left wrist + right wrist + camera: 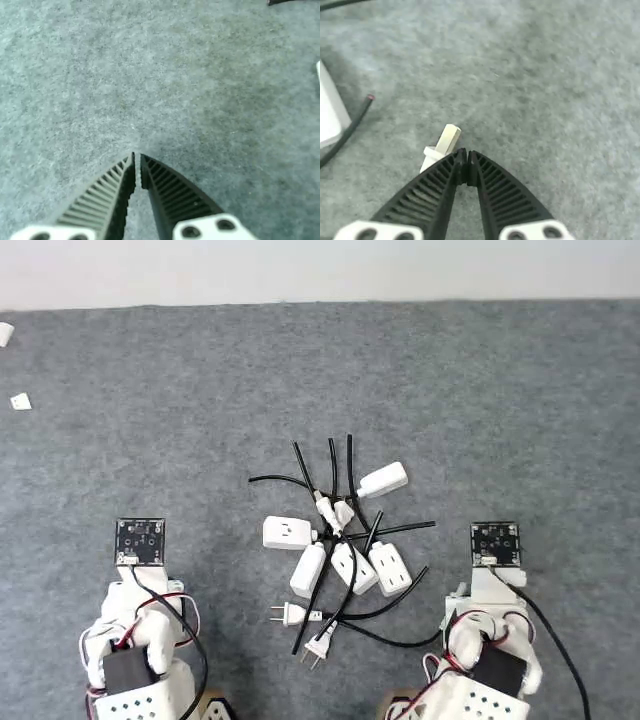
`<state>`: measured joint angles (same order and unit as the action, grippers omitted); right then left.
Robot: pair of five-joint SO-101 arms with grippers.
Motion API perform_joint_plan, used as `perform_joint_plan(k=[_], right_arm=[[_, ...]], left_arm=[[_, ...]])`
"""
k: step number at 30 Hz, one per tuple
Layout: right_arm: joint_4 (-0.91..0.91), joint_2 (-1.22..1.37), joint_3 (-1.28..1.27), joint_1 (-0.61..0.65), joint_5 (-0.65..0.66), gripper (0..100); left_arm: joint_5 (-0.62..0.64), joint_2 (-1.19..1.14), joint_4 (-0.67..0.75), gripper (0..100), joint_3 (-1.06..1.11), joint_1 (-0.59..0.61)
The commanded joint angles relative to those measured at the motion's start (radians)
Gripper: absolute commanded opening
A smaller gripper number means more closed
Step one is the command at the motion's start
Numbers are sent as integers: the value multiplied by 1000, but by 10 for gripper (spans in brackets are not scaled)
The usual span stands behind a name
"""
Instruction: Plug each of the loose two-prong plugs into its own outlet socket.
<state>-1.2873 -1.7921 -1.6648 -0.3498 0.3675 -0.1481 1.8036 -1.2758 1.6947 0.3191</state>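
Note:
Several white outlet sockets (290,532) (390,568) (383,480) lie tangled with black cords (395,530) at the middle of the grey carpet. Two loose two-prong plugs (285,614) (318,650) lie at the near side of the pile, prongs pointing away from it. My left arm (135,640) sits folded at the near left and my right arm (490,640) at the near right, both apart from the pile. The left gripper (137,156) is shut over bare carpet. The right gripper (466,152) is shut, with a small white piece (444,141) on the carpet by its tip.
In the right wrist view a white socket edge (330,117) and a black cord end with a red tip (357,120) lie off to one side. Two small white scraps (20,401) (4,333) sit at the far left. Open carpet (320,370) stretches beyond the pile.

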Motion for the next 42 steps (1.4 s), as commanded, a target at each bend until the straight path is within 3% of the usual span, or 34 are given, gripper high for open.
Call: perform_joint_plan(k=[1,11,17,22,28,34,42], right_arm=[[-7,1,-20,18,14,12],[222,1,64,-70,17,12],[219,1,84,-68,172,13],[93,12,252,-39,66,80],[67,13,330,65,28,111],[82,137,427,127,-15,111],[96,654,680,266,-123,111]], left_arm=[[-5,18,38,15,-18,-8],[-8,18,282,15,-24,-14],[11,17,196,16,-130,-8],[68,15,101,28,-255,-12],[124,-2,71,148,-348,-9],[144,-299,127,158,-476,-11],[325,-743,143,158,-657,-31]])
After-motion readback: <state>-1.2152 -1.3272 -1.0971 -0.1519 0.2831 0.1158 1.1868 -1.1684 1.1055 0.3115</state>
